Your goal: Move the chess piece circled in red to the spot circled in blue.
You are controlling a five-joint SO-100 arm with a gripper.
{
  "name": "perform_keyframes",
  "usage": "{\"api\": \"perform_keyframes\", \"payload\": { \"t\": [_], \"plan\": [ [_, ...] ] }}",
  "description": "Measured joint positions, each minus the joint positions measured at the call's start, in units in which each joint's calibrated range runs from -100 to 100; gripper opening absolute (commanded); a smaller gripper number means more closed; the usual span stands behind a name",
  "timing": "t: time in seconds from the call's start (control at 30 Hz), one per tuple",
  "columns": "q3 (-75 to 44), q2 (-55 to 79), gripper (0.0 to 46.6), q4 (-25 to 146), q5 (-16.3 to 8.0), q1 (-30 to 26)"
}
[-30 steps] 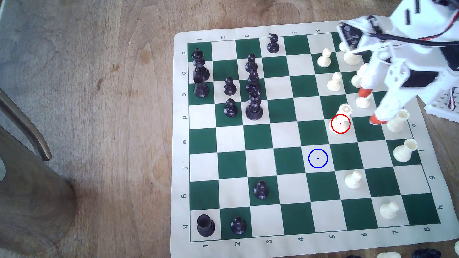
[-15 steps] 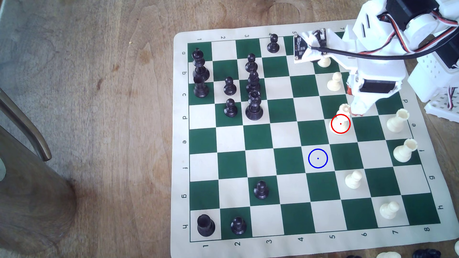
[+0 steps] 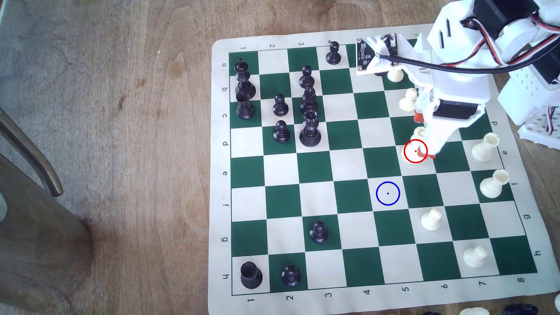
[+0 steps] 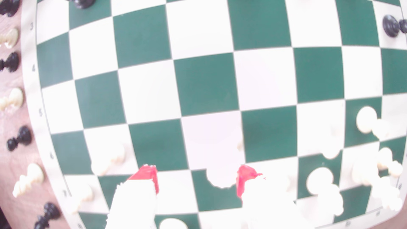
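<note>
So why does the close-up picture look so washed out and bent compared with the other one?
Wrist view: overexposed, so the white queen melts into pale squares, and the chessboard lines bow like a fisheye. Exterior view: evenly lit, sharp, lines straight.

The board (image 3: 375, 169) lies on the desk (image 3: 121, 121), toward the exterior view's right. The queen (image 3: 409, 150) stands near the board's right side in that view, and the tool (image 3: 422, 136) straddles it (one fingertip on either side). The marked spot (image 3: 388, 193) lies one square diagonally below-left of the queen. Two rooks (image 3: 485, 148) stand to the queen's right, by the board's right edge.
</note>
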Motion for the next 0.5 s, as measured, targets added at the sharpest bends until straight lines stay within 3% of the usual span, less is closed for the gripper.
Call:
{"api": "perform_keyframes", "payload": {
  "t": [0.5],
  "plan": [
    [7.23,0.0,18.0,-3.82,1.22,0.0]
  ]
}}
